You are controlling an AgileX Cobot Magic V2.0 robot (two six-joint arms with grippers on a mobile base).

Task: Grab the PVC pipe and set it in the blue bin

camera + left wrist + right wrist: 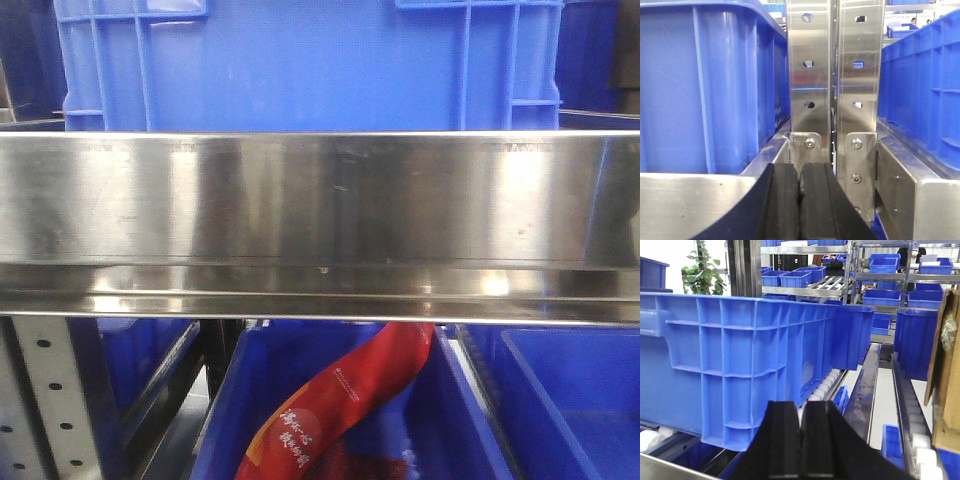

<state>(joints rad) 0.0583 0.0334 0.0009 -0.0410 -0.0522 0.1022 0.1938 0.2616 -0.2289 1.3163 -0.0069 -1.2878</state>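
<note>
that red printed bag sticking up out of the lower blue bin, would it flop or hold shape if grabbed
The red bag would probably flop: it already bends in a curve as it leans in the lower blue bin. Its glossy printed film may be slippery. It looks light for its size, though its contents are hidden.

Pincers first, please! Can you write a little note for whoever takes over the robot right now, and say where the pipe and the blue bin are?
Left pincer: shut, nothing between its pads, facing the steel shelf posts between two blue bins.
Right pincer: shut and empty too, pointing at the side of a large blue bin on the roller rack.
PVC pipe: not visible in any view, so I cannot say where it is.
Front view: a steel shelf rail fills the middle; below it a blue bin holds a red packet.
Done: nothing that shows.
Left: find the pipe, grab it, put it in the blue bin.
</note>
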